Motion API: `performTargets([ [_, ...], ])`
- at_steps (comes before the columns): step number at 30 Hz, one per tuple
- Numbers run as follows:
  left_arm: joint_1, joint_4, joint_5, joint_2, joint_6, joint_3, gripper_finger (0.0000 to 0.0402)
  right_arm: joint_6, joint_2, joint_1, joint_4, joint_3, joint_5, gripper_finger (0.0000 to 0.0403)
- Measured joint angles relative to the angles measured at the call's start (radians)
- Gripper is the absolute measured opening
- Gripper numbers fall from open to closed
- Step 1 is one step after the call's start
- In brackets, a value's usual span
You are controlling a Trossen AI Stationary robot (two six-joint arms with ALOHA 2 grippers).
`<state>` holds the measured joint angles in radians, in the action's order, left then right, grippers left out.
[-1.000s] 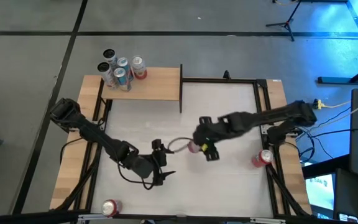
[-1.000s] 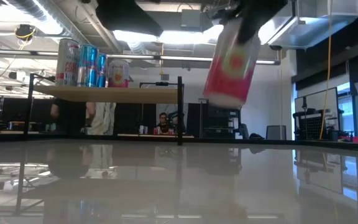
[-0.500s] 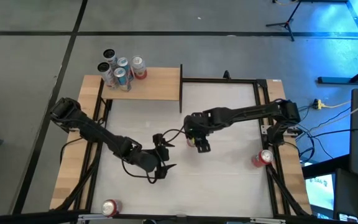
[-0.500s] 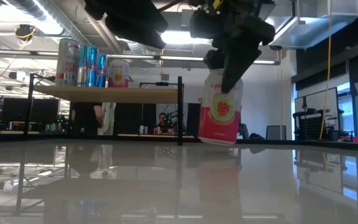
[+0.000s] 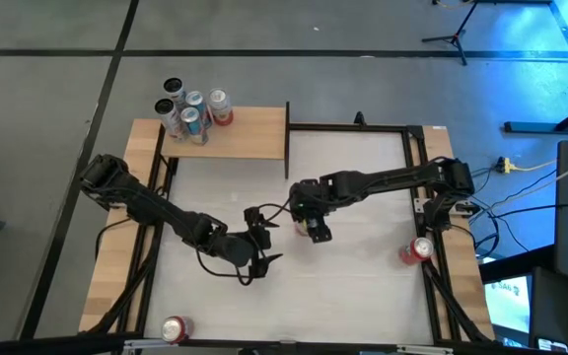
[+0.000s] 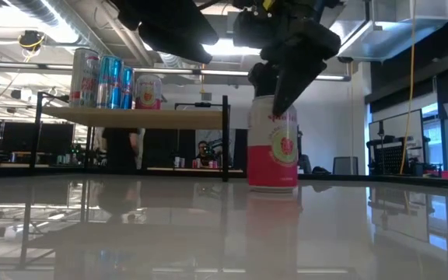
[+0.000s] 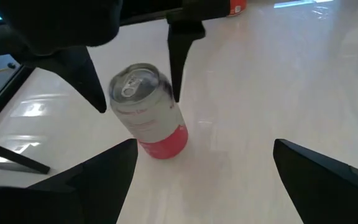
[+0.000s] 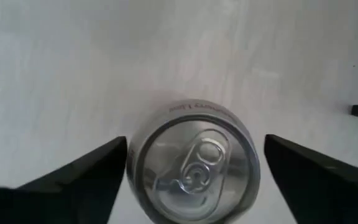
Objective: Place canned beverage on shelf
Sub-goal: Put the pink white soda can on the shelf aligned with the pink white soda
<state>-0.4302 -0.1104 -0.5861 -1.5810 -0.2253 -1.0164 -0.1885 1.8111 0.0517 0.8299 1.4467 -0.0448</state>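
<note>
While the pink-and-white can (image 6: 272, 152) stood upright on the white counter (image 5: 363, 286) near its middle, well apart from the shelf (image 5: 245, 133) with its five cans (image 5: 193, 110), the right hand (image 8: 194, 165) hung directly above it, fingers spread to either side and no longer gripping. The left hand (image 7: 201, 168) waited just beside it, equally spread and empty. This looked like a handover set-down; next, the left hand would need to close around the can's body and carry it up to the shelf.

The worktop (image 5: 363, 286) is viewed from overhead and at surface level; one upright can (image 6: 273, 148) is shared closely by both wrist views.
</note>
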Motion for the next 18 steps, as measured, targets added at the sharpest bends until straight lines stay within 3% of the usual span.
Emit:
performTargets([
  [9, 0.005, 0.0, -0.003, 0.0, 0.001, 0.0, 0.0366, 0.013, -0.089, 0.001, 0.166, 0.05, -0.015, 0.0285],
  [14, 0.023, -0.001, -0.005, 0.0, 0.001, 0.0, 0.0367, 0.072, -0.247, 0.0, 0.183, 0.013, -0.027, 0.027],
  [18, 0.039, -0.001, -0.005, 0.0, 0.001, 0.0, 0.0367, 0.116, -0.385, 0.0, 0.151, -0.073, 0.027, 0.027],
])
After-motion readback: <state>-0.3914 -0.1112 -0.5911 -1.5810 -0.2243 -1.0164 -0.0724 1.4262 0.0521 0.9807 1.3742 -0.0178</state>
